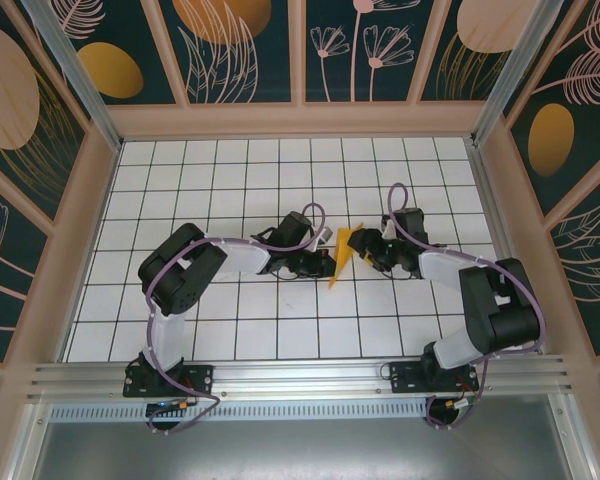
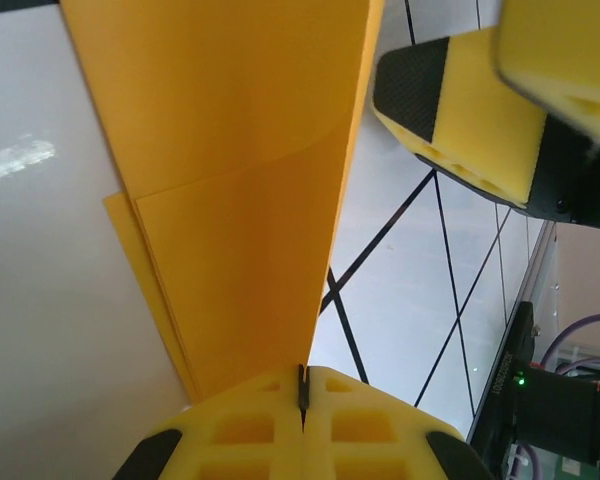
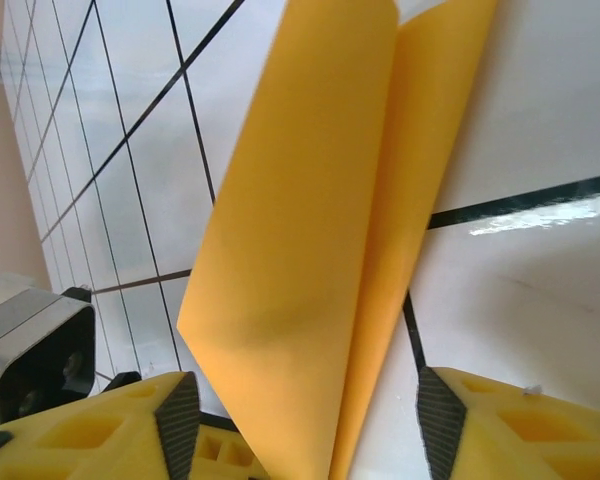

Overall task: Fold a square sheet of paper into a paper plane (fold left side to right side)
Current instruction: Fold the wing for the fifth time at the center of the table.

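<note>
The orange paper (image 1: 341, 256) is folded into a slim pointed dart with layered flaps and stands on edge at mid-table between both arms. My left gripper (image 2: 303, 385) is shut on the paper's (image 2: 240, 190) lower edge, its yellow fingers pressed together. In the top view the left gripper (image 1: 322, 260) sits just left of the paper. My right gripper (image 3: 310, 425) is open, and the folded paper (image 3: 310, 230) rises between its wide-spread pads without touching them. From above, the right gripper (image 1: 365, 248) is just right of the paper. Its yellow fingers (image 2: 480, 120) show in the left wrist view.
The white tiled table (image 1: 280, 180) is walled by wooden panels with painted orange ovals (image 1: 110, 70). An aluminium rail (image 1: 300, 375) runs along the near edge by the arm bases. Both forearms crowd the table's centre.
</note>
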